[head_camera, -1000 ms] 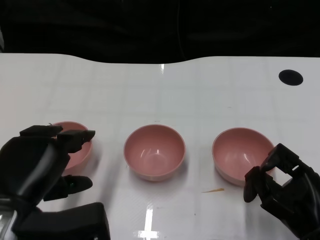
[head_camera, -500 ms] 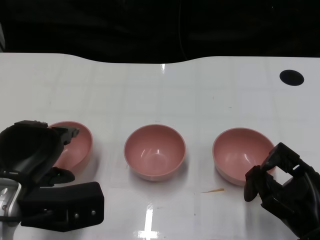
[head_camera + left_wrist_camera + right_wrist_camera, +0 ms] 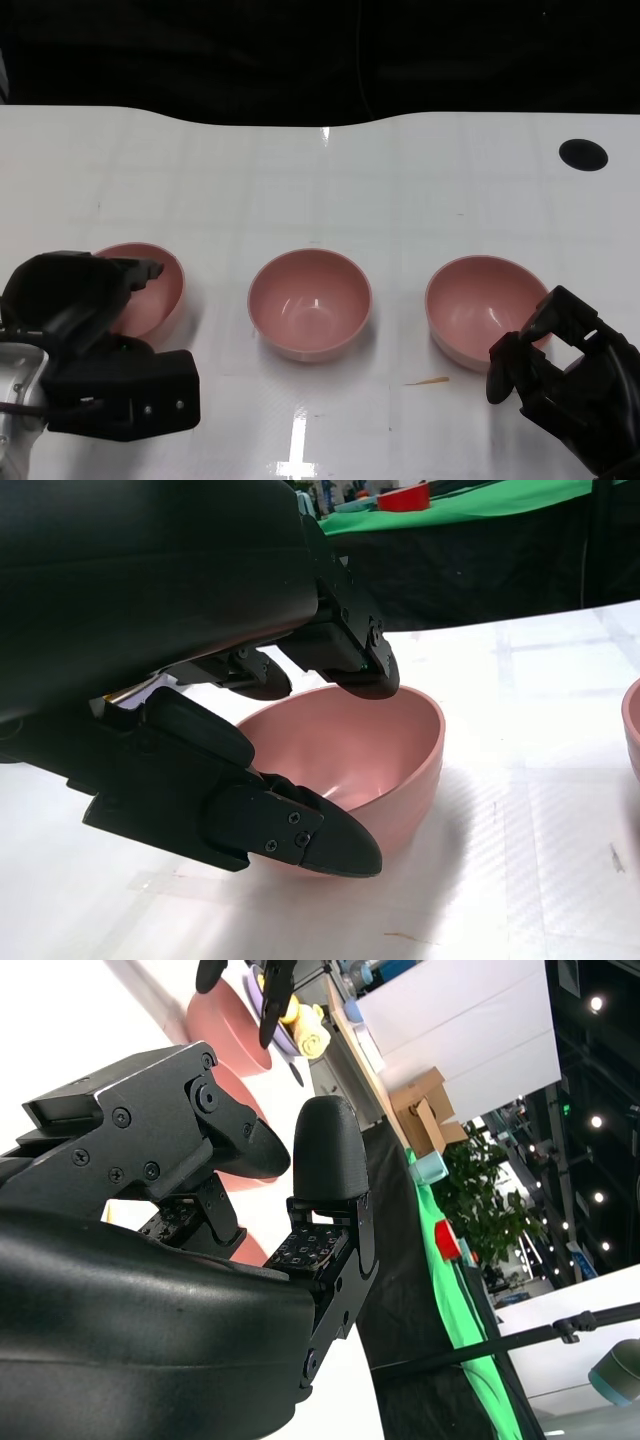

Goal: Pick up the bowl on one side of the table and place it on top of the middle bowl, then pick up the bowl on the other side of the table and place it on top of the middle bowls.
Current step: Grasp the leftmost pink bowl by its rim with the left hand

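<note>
At lower left of the head view, the left pink bowl (image 3: 150, 290) sits upright on the white tabletop (image 3: 320, 180), its near-left rim covered by the left hand (image 3: 75, 300). Left wrist view: upper fingers (image 3: 350, 655) reach over the rim above the bowl's (image 3: 370, 750) hollow, a lower finger (image 3: 300, 835) lies along the outer wall at the base; the bowl sits between them, but contact can't be confirmed, so grasp state unclear. Middle bowl (image 3: 310, 303) sits at frame centre, well apart from the left one, open white surface between. Right bowl (image 3: 487, 310) at centre right, upright; right hand (image 3: 570, 375) just beside its lower-right rim, fingers curled, holding nothing as far as the head view shows; whether fingertips touch the rim can't be told. Right wrist view shows the hand's (image 3: 250, 1190) own black shell and fingers at left, with bowls, table and much of the room around them.

Bowls: smooth, glossy, round, plain pink, equal shape. Tabletop glossy white, reflective, with a wavy far edge against black backdrop; wide bare area beyond the bowls. Small black round spot (image 3: 581, 154) at upper right. Thin tan sliver (image 3: 427, 381) on the surface below the gap between middle and right bowls.
</note>
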Robot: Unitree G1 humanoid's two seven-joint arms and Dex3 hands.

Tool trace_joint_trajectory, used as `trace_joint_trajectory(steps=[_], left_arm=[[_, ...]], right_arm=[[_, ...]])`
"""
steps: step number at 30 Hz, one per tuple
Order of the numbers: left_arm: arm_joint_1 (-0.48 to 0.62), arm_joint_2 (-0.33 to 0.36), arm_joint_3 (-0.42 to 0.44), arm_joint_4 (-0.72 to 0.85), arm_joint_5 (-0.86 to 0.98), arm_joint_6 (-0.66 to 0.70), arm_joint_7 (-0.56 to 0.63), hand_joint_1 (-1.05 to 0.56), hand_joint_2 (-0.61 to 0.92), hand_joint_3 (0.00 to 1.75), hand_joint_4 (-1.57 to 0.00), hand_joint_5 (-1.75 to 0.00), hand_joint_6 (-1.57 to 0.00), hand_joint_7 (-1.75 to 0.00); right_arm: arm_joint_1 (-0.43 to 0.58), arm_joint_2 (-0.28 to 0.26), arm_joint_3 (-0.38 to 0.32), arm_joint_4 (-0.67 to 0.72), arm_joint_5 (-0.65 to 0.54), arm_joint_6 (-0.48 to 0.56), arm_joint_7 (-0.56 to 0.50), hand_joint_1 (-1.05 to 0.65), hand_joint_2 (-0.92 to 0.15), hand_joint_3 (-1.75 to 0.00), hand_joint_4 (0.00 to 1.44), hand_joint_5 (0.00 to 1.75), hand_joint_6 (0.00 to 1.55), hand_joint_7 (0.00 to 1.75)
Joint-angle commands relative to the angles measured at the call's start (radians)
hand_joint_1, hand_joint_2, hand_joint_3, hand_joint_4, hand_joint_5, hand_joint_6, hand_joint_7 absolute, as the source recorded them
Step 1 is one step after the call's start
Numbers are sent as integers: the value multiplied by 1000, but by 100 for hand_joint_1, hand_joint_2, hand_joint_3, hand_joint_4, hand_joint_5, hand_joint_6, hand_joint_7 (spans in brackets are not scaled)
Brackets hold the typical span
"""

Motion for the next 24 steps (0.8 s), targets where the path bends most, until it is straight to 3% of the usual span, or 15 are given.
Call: trace_joint_trajectory(steps=[1,18,24], left_arm=[[-34,18,-17,64,-19,-12,25,-70,92,11,-54,-3,-59,-1],[-194,-32,-136,403,-55,-70,112,-64,92,16,-59,-2,-68,-3],[-287,-78,-190,612,-60,-113,191,-44,92,19,-73,-6,-80,-6]], right_arm=[[2,-7,-5,6,1,-18,1,-6,-61,-103,87,174,75,147],[6,-3,5,-6,6,-6,-12,-6,-60,-106,87,175,75,148],[5,0,7,-1,4,-12,-10,-6,-60,-105,86,175,74,149]])
